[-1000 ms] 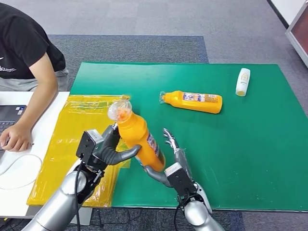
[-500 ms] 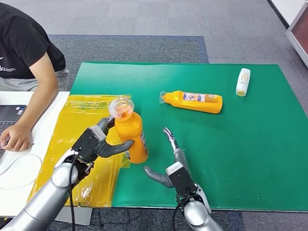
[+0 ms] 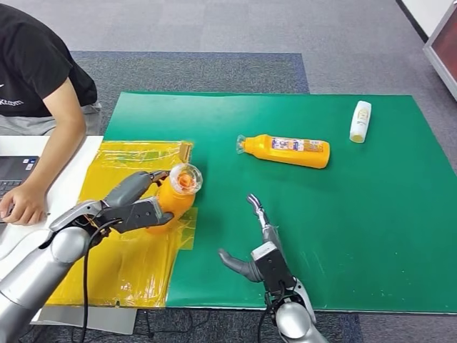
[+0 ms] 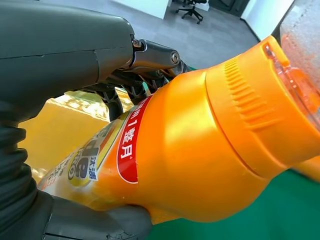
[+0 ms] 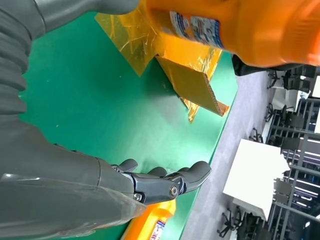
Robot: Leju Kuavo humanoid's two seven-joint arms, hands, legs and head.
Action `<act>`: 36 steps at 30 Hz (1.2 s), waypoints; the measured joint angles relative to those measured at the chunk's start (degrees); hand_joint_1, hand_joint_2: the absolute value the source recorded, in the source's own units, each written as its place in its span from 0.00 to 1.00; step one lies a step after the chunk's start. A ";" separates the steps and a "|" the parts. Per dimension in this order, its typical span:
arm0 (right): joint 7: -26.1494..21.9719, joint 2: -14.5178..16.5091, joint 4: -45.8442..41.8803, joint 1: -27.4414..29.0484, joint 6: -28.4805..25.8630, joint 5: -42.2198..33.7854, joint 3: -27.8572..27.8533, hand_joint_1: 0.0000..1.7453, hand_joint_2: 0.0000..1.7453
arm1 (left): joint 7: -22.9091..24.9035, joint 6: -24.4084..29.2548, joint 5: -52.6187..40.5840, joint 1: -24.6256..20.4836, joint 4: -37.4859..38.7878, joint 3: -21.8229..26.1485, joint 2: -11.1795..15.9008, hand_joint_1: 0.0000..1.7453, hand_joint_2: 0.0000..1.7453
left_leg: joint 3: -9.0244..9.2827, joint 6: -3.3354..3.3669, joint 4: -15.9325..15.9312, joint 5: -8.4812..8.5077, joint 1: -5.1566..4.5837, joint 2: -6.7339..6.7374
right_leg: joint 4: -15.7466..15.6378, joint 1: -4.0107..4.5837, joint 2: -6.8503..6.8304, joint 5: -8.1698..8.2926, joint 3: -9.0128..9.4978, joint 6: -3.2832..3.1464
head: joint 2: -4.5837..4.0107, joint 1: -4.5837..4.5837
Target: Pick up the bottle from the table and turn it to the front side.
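Orange bottle (image 3: 175, 193) lies gripped between the left hand's (image 3: 137, 207) fingers (image 4: 151, 55).

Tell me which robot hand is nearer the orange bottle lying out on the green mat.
Right. The right robot hand sits open below that lying bottle; the left robot hand holds another bottle farther away.

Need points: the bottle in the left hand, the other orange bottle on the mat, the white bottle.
held bottle (image 3: 173, 198), head view, on its orange shoulder just below the clear cap.
lying orange bottle (image 3: 290, 151), head view, on the middle of its body near the label.
white bottle (image 3: 360, 121), head view, on the middle of its body.
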 joint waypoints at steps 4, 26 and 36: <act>0.02 0.40 0.02 0.17 0.44 0.00 -0.50 0.00 1.00 | 0.19 -1.30 -1.46 -0.98 0.05 -1.17 2.49 1.00 1.00 | 0.00 0.00 0.00 0.00 0.00 0.00 | 0.00 0.00 0.00 0.00 -0.01 0.00 | 0.00 0.01; 0.78 1.32 4.06 -0.04 4.14 -2.21 -1.70 0.00 1.00 | 0.53 -2.78 -1.08 -3.09 4.68 -6.26 2.50 1.00 1.00 | 0.12 -0.02 0.00 0.01 0.00 0.00 | 0.00 0.00 0.00 0.04 0.12 -0.07 | 0.00 0.00; 0.79 1.46 6.93 -1.09 5.93 -4.24 -2.12 0.00 1.00 | 2.32 0.80 -1.69 0.56 12.14 -7.69 -2.79 1.00 1.00 | 0.14 -0.04 0.00 0.03 0.00 0.01 | 0.00 0.00 0.00 0.08 0.11 -0.10 | 0.00 -0.01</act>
